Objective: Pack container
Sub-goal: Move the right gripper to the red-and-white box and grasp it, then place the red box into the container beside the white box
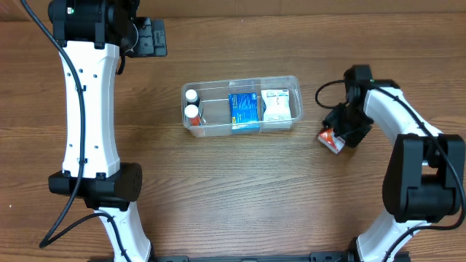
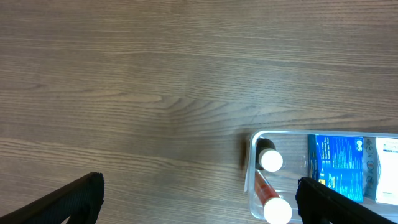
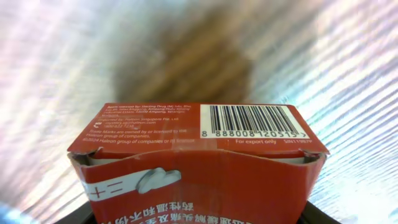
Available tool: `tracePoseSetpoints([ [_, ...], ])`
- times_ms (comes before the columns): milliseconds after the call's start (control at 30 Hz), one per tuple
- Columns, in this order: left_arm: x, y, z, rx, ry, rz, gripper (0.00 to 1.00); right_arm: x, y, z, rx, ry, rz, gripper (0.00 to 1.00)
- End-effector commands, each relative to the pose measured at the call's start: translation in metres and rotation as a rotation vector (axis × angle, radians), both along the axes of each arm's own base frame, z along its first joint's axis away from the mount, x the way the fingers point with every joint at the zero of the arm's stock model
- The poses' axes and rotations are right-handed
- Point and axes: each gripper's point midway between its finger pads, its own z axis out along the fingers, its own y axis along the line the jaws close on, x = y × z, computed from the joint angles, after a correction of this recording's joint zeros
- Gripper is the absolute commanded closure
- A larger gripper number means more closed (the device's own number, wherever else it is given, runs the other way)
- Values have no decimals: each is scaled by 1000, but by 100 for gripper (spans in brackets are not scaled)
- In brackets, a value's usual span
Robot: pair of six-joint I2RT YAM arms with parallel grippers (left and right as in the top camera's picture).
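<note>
Table (image 1: pixel 240 196): one, wood-grain. Bare wood lies on all sides of both grippers, widest between the two arms on the base side.

Left arm (image 1: pixel 91 109): one, stretched far out from its base. The left gripper (image 2: pixel 200 183) hangs over bare wood with its fingers spread wide and nothing between them.

Right arm (image 1: pixel 408 138): one, bent inward. The right gripper (image 1: pixel 342 129) angles down and pinches the red box.

Container (image 1: pixel 215 109): one, clear, flat on the table. It sits just left of the right gripper across a narrow bare strip, and off the left gripper's right finger.

Contents, counted:
- one blue box (image 1: pixel 245 110), mid-tub
- one white packet (image 1: pixel 275 105), at the end nearest the right gripper
- two white-capped bottles (image 1: pixel 191 103), side by side at the end nearest the left gripper

Red box (image 3: pixel 199 162): one, barcode face to the side, outside the container.
</note>
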Motion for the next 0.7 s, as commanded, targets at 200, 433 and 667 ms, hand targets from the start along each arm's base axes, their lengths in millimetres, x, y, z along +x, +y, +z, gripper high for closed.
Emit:
tracePoseSetpoints([
  [200,1,-1,4,-3,-15,-2,0,86,92,187,-84,-533,615,33],
  [433,0,-1,3,-3,-9,-1,0,81,152,168,-69,-522,820,30],
  [667,0,-1,3,-4,-9,2,0,89,167,128,-56,-451,849,29],
])
